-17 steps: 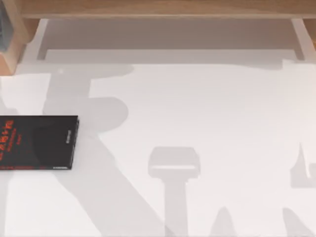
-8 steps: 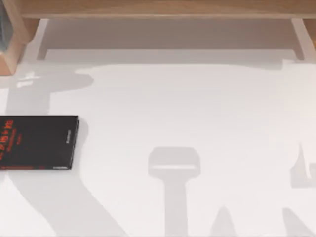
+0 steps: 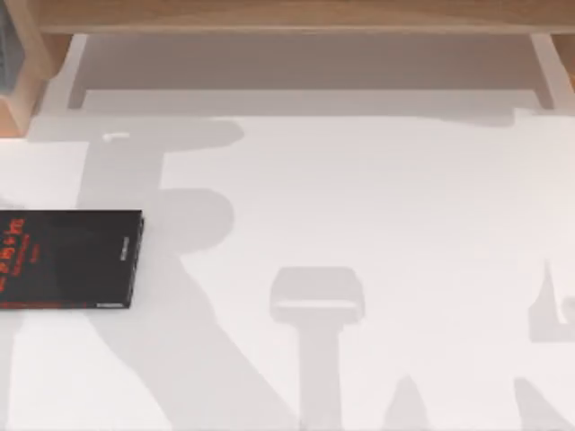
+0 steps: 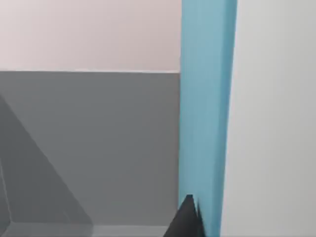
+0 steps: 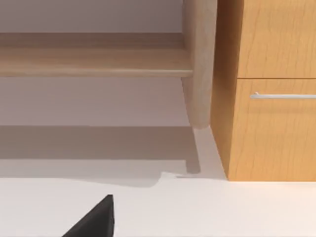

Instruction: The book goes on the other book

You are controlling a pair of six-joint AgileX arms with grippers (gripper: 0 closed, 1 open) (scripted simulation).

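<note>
The other book [image 3: 67,259], thin and black with red lettering, lies flat at the table's left edge in the top view. The book [image 4: 205,113] stands upright close in the left wrist view, its teal-blue cover edge beside a broad white side. My left gripper [image 4: 212,224] is shut on the book, with one dark fingertip [image 4: 189,219] pressed against the teal cover and the other hidden behind the book. In the right wrist view a dark part of my right gripper [image 5: 94,219] hangs over the white table, facing a wooden cabinet.
A wooden shelf unit [image 3: 287,13] runs along the table's back edge, with a wooden side piece [image 3: 22,85] at the back left. The right wrist view faces a wooden cabinet with a handled drawer [image 5: 276,94]. Arm shadows fall across the white tabletop [image 3: 404,206].
The left arm's shadow on the table swung towards the back left, then returned to the right. The black book has not moved. The right-side shadows are unchanged.
</note>
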